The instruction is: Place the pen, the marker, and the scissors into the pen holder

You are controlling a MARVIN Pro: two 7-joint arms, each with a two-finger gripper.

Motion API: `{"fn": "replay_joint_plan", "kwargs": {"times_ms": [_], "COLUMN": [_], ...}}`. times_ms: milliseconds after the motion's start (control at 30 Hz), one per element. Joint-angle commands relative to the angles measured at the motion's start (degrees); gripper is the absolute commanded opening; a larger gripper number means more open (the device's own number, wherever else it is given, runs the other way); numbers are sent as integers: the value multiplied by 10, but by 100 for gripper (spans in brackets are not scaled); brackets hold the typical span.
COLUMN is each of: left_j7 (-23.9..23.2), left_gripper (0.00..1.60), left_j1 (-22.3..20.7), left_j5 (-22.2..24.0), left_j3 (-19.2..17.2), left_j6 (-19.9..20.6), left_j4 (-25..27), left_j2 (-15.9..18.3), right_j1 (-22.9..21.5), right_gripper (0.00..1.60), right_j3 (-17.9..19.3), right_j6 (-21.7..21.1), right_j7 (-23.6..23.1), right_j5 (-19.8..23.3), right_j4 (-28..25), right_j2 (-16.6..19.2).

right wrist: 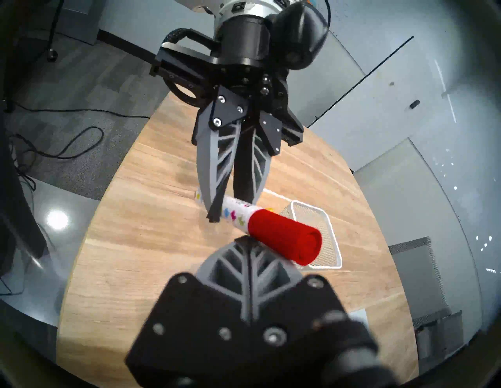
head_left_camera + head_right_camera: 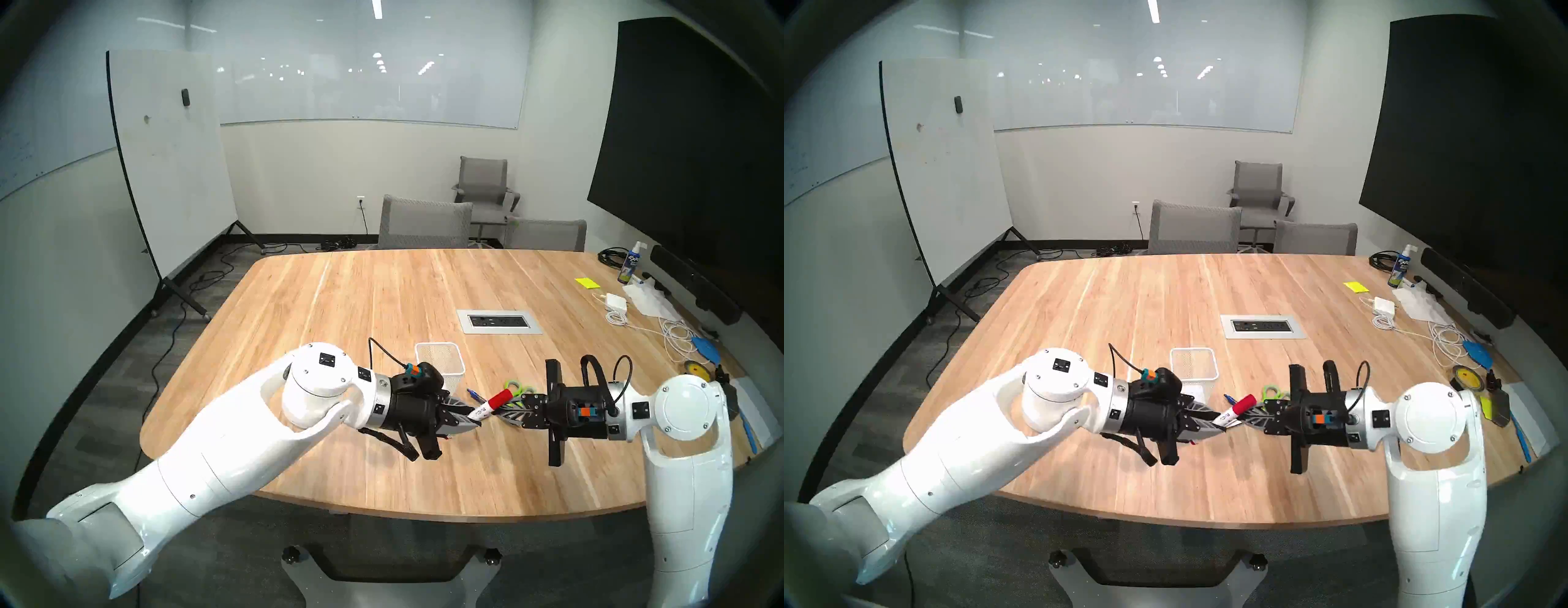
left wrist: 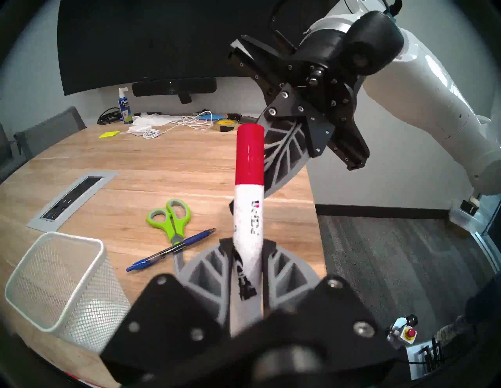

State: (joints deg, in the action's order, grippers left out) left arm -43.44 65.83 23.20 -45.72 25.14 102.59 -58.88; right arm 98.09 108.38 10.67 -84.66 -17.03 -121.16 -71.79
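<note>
Nearest, above the table's front edge: left gripper (image 3: pixel 248 260), ribbed grey plastic fingers on black plates, pinching the white barrel of a thick marker (image 3: pixel 249 195), glossy red cap pointing out toward the right arm; small dark print on the barrel, too blurred to read. Facing it, right gripper (image 1: pixel 247 239), same ribbed grey fingers pressed together, empty, its tips just beside the red cap, contact not clear. Underneath, pale wooden table (image 2: pixel 339 297), planked grain, rounded corners, broad bare surface to the left and in the middle. On it, just past the grippers: slim blue pen (image 3: pixel 170 250) lying flat, crossing over the short blades of lime-green, grey-lined scissors (image 3: pixel 171 216). Left of those, upright white wire-mesh pen holder (image 3: pixel 58 281), square with rounded corners, open-topped, nothing seen inside. Farther on, a grey metal socket plate (image 2: pixel 499 321) sunk into the wood. Far right edge cluttered: white cables, yellow note, spray bottle (image 2: pixel 631 263) labelled "EXPO".
</note>
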Motion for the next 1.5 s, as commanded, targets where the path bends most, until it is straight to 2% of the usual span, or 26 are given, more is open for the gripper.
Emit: {"fn": "replay_joint_plan", "kwargs": {"times_ms": [0, 467, 867, 1200, 1467], "left_j7": [0, -4, -1, 19, 47], "left_gripper": [0, 0, 0, 0, 0], "left_j1": [-7, -7, -2, 10, 24], "left_j5": [2, 3, 4, 8, 12], "left_j3": [-1, -3, -6, -25, -47], "left_j6": [-4, -4, -4, 4, -8], "left_j4": [5, 4, 10, 51, 63], "left_j2": [-12, -13, -7, 21, 27], "right_j1": [-5, -9, -5, -2, 3], "right_gripper": [0, 0, 0, 0, 0], "right_j3": [0, -4, -2, 2, 5], "right_j6": [-1, -12, 3, 14, 7], "right_j7": [2, 0, 15, 20, 11], "right_j5": [8, 6, -13, -28, -18], "right_j4": [-19, -31, 0, 25, 41], "right_j2": [-4, -3, -5, -11, -19]}}
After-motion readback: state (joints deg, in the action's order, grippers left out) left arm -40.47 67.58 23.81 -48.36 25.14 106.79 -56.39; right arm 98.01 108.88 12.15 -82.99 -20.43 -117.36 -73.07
